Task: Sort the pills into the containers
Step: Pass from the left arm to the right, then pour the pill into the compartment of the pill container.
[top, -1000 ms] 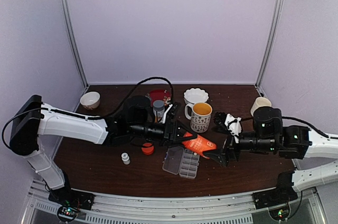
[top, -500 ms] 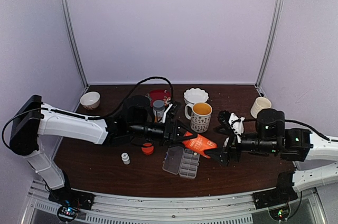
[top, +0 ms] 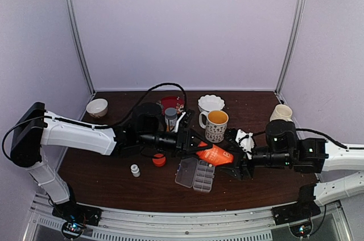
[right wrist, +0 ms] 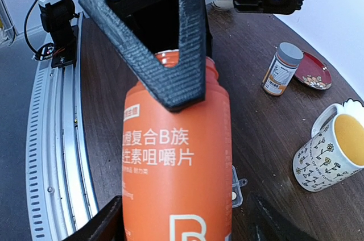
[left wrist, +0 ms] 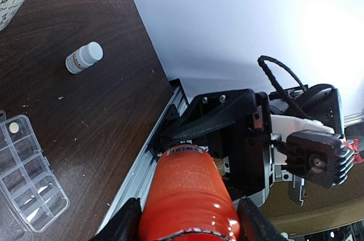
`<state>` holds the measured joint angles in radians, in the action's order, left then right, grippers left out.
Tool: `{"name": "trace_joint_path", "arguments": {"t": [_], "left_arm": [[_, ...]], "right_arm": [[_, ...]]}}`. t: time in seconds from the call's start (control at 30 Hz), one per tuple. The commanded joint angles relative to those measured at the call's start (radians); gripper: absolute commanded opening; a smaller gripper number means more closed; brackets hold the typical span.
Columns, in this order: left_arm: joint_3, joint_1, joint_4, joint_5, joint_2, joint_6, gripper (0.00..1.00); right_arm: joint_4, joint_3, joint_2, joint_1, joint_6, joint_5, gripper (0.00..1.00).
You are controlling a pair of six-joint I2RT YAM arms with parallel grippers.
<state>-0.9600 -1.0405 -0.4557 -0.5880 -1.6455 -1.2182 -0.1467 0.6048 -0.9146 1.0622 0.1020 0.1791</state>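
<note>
Dark wooden table [top: 114, 187]: the left gripper [top: 199, 145] clamps the orange vitamin bottle [top: 216, 155] near its mouth, level beside the open pill box [top: 197, 174], one pill [left wrist: 12, 129] inside. The right gripper [top: 242, 168], fingers spread, straddles its base, likely to take it over.

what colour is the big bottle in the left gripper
The bottle is orange with white lettering, clearest in the right wrist view.

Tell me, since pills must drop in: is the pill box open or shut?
Open. The clear lid lies swung flat beside the pill box, leaving its cells uncovered from above.
</note>
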Motion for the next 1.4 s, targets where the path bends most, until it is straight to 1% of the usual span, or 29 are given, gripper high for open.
{"name": "trace_joint_path", "arguments": {"t": [0.0, 0.17, 0.2, 0.27, 0.33, 0.37, 0.4, 0.47, 0.5, 0.53, 0.57, 0.67, 0.8, 0.9, 0.93, 1.0, 1.07, 1.13, 1.2, 1.3, 1.37], "left_arm": [[-0.003, -0.004, -0.072, -0.022, 0.030, -0.009, 0.33], [-0.006, -0.004, -0.075, -0.026, 0.026, -0.015, 0.33], [-0.006, -0.004, -0.075, -0.026, 0.025, -0.016, 0.33], [-0.008, -0.003, -0.077, -0.028, 0.026, -0.018, 0.33], [-0.008, -0.004, -0.075, -0.027, 0.028, -0.018, 0.33], [-0.008, -0.004, -0.073, -0.026, 0.028, -0.016, 0.36], [-0.007, -0.004, -0.068, -0.025, 0.029, -0.011, 0.43], [-0.008, -0.003, -0.041, -0.013, 0.032, 0.006, 0.63], [-0.008, -0.002, -0.014, 0.001, 0.039, 0.022, 0.70], [-0.009, 0.000, 0.024, 0.020, 0.045, 0.043, 0.74], [-0.012, 0.004, 0.070, 0.038, 0.053, 0.070, 0.78], [-0.033, 0.021, 0.218, 0.085, 0.086, 0.153, 0.86], [-0.059, 0.056, 0.411, 0.162, 0.139, 0.268, 0.92], [-0.071, 0.078, 0.542, 0.255, 0.177, 0.362, 0.97], [-0.073, 0.082, 0.590, 0.297, 0.183, 0.401, 0.97], [-0.067, 0.092, 0.647, 0.370, 0.191, 0.430, 0.98], [-0.025, 0.109, 0.621, 0.401, 0.182, 0.442, 0.98], [0.024, 0.139, 0.554, 0.380, 0.158, 0.451, 0.97], [0.051, 0.158, 0.488, 0.332, 0.118, 0.481, 0.90], [0.052, 0.162, 0.430, 0.301, 0.051, 0.532, 0.81], [0.049, 0.162, 0.401, 0.284, 0.017, 0.539, 0.77]], "right_arm": [[0.004, 0.018, -0.026, 0.006, 0.014, -0.002, 0.70], [0.005, 0.018, -0.025, 0.007, 0.011, 0.004, 0.69], [0.008, 0.016, -0.024, 0.007, 0.010, 0.002, 0.66], [0.009, 0.015, -0.018, 0.007, 0.009, 0.001, 0.57], [0.009, 0.015, -0.014, 0.007, 0.006, 0.000, 0.54], [0.008, 0.015, -0.010, 0.007, 0.006, -0.001, 0.50], [0.004, 0.017, -0.008, 0.007, 0.004, -0.005, 0.48], [-0.011, 0.019, -0.003, 0.007, 0.002, -0.007, 0.45], [-0.024, 0.021, -0.001, 0.007, 0.001, -0.009, 0.43], [-0.036, 0.022, 0.003, 0.007, -0.001, -0.011, 0.41], [-0.052, 0.021, 0.007, 0.007, -0.003, -0.013, 0.38], [-0.090, 0.016, 0.024, 0.007, -0.028, -0.047, 0.36], [-0.149, 0.038, 0.012, 0.004, -0.099, -0.108, 0.29], [-0.194, 0.055, -0.022, 0.003, -0.172, -0.099, 0.28], [-0.214, 0.063, -0.033, 0.002, -0.188, -0.099, 0.28], [-0.248, 0.075, -0.052, 0.002, -0.210, -0.092, 0.28], [-0.278, 0.086, -0.070, -0.001, -0.227, -0.097, 0.28], [-0.308, 0.102, -0.094, -0.006, -0.236, -0.094, 0.28], [-0.334, 0.116, -0.122, -0.019, -0.243, -0.092, 0.27], [-0.356, 0.121, -0.159, -0.048, -0.246, -0.071, 0.26], [-0.359, 0.123, -0.181, -0.070, -0.247, -0.039, 0.26]]}}
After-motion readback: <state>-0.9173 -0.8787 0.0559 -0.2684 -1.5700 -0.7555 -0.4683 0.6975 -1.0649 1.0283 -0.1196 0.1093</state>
